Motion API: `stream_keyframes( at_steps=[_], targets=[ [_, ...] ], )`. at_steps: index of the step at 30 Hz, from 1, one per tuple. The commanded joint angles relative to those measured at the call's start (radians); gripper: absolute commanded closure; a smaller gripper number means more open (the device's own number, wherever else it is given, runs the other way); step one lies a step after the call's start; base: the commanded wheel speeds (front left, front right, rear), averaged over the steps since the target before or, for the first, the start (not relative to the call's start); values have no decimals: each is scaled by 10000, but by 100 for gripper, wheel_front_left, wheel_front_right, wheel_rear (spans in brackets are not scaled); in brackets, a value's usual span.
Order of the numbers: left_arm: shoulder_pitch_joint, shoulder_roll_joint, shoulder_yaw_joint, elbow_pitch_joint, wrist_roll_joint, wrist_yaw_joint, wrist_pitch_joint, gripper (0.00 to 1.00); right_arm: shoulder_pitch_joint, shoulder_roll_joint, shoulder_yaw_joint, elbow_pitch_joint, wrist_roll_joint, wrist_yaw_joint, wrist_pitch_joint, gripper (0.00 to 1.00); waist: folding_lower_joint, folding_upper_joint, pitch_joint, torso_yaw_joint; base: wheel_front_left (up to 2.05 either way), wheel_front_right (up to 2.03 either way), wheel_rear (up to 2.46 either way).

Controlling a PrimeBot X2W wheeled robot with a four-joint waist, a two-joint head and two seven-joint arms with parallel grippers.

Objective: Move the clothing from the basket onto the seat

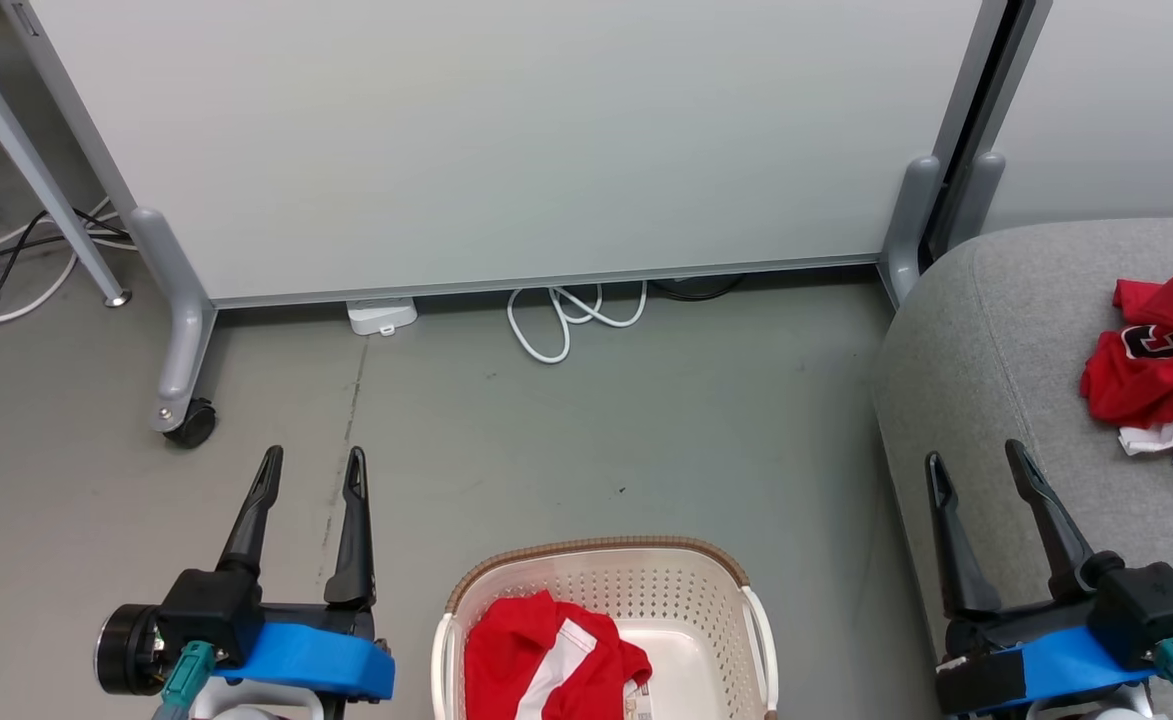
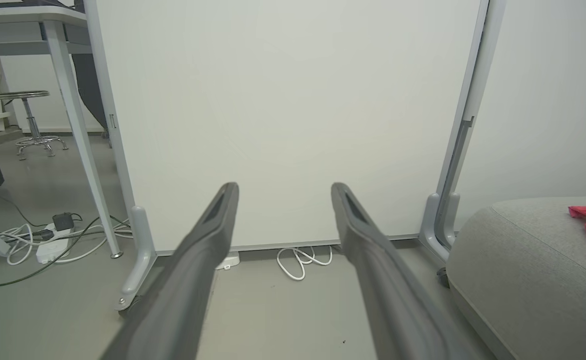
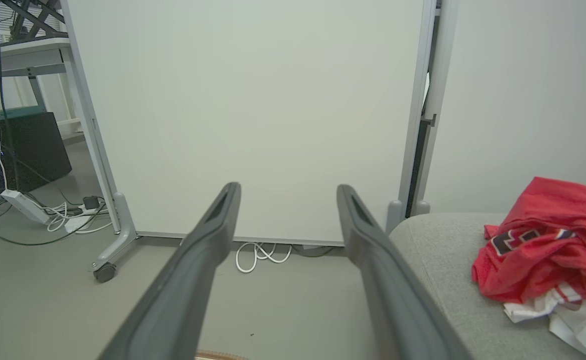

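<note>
Your left hand (image 1: 312, 452) and right hand (image 1: 975, 452) both stand with fingers apart, empty. One red garment (image 1: 516, 640) lies crumpled against the left wall of the basket (image 1: 596, 548), its white stripe slanting. Another garment (image 1: 1161, 370) sits heaped on the seat (image 1: 996, 350), well in from its rounded edge. Beyond stand a wheeled partition (image 1: 496, 140) and a looped cable (image 1: 566, 315).

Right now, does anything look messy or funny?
A bit. The red clothes lie in a crumpled heap on the grey seat, and a white cable loops loose on the floor under the panel. Nothing looks broken or spilled.
</note>
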Motion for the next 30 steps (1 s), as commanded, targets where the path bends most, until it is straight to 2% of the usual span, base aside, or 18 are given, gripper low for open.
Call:
stream_keyframes(
  at_steps=[1, 19, 26, 30],
  targets=[
    [91, -35, 69, -52, 101, -43, -26, 0, 108, 33, 15, 21, 1, 5, -35, 0, 0, -1, -12, 13, 0, 0, 0],
    [-117, -264, 338, 109, 389, -355, -27, 0, 25, 57, 14, 40, 24, 5, -35, 0, 0, -1, 87, 7, 0, 0, 0],
    [-1109, 12, -312, 871, 487, -490, -27, 0, -327, -52, 20, -61, 102, 5, -35, 0, 0, -1, 556, -161, 0, 0, 0],
    [-2009, 394, -1353, 1768, 475, -519, -27, 0, -585, -127, 67, -151, 97, 5, -36, 0, 0, -1, 1002, -399, 0, 0, 0]
  ],
)
